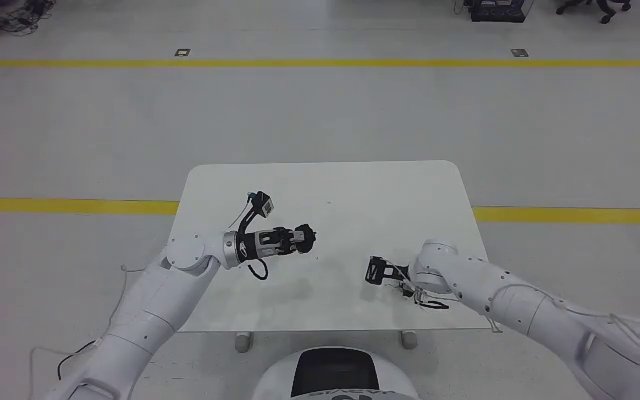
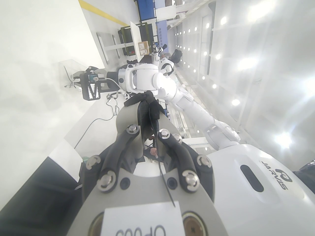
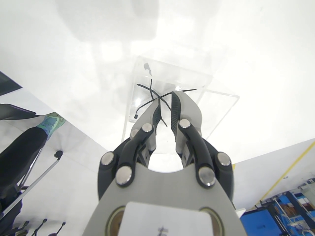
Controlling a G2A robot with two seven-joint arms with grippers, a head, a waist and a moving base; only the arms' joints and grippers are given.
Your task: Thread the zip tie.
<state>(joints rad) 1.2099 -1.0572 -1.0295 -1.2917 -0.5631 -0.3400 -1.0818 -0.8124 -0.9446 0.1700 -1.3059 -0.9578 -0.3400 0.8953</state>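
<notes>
Zip tie (image 2: 164, 180): black and thin, clamped between the clenched jaws of the left gripper (image 2: 147, 104). From the fingertips the strap runs back along the gripper toward the wrist, and its free end lies over the white label there. In the top view this gripper (image 1: 305, 238) sits above the middle of the desk (image 1: 400, 190), somewhat toward the left edge, pointing at the other arm.

Right gripper (image 3: 165, 96): jaws released, with a narrow gap between the ribbed pads. It is positioned directly over a clear box (image 3: 177, 67) standing on the desk. Several loose zip ties (image 3: 145, 87) lie crossed inside the box, and one strand passes through the gap between the jaws. In the top view this gripper (image 1: 372, 270) is near the desk edge closest to the robot, right of centre, apart from the left gripper.
</notes>
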